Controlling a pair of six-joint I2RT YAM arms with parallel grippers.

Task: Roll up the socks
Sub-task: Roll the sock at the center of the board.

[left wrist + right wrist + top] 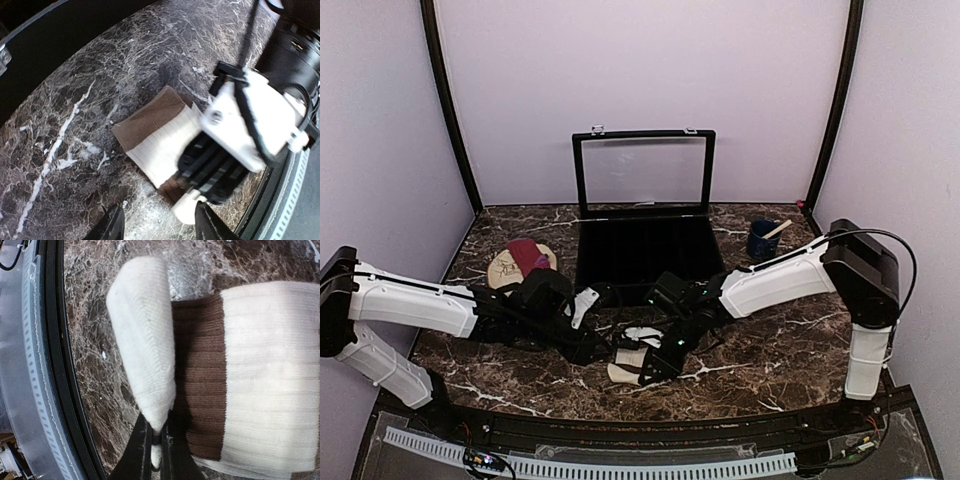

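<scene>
The cream-beige sock (625, 363) with brown patches lies on the marble table near the front middle. My right gripper (655, 362) is shut on its cream end (145, 340), lifted and folded over the brown band (200, 375). In the left wrist view the sock (155, 135) lies ahead with the right gripper (200, 200) on top of its near end. My left gripper (160, 227) is open and empty just short of the sock; it also shows in the top view (600, 348). The maroon-purple sock (527, 254) lies on the tan mat (503, 270) at the left.
A black compartment box (640, 255) with its clear lid raised stands behind the grippers. A blue cup (761, 240) holding a wooden stick is at the back right. The table's dark front rail (620, 430) runs close below the sock.
</scene>
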